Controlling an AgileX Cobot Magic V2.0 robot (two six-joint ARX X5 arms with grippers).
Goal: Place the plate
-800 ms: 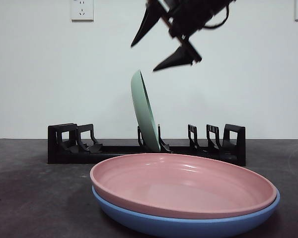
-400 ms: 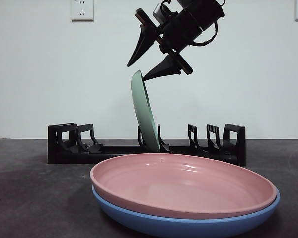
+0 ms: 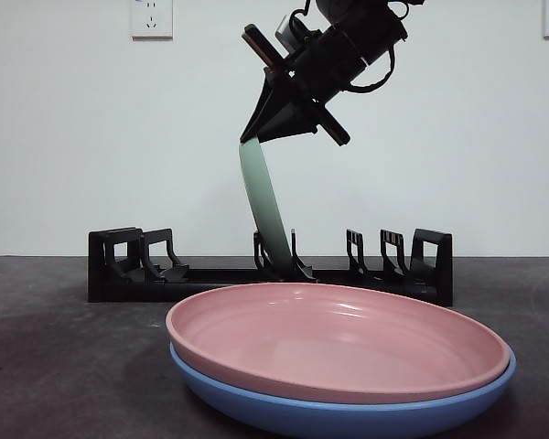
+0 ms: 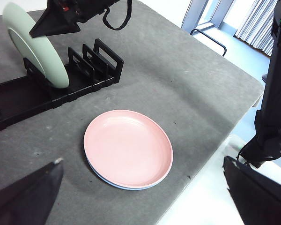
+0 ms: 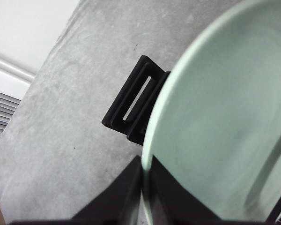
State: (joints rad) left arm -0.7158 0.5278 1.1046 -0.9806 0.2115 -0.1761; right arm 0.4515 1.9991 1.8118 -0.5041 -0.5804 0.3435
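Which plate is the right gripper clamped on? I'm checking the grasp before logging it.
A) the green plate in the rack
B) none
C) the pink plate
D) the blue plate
A: the right gripper pinches the top rim of the green plate standing in the rack.

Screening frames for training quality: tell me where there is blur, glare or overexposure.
Right wrist view: green plate very close, softly blurred. Left wrist view: windows blown out at the far corner; pink plate sharp. Front view: evenly lit, pink plate's near rim slightly soft.
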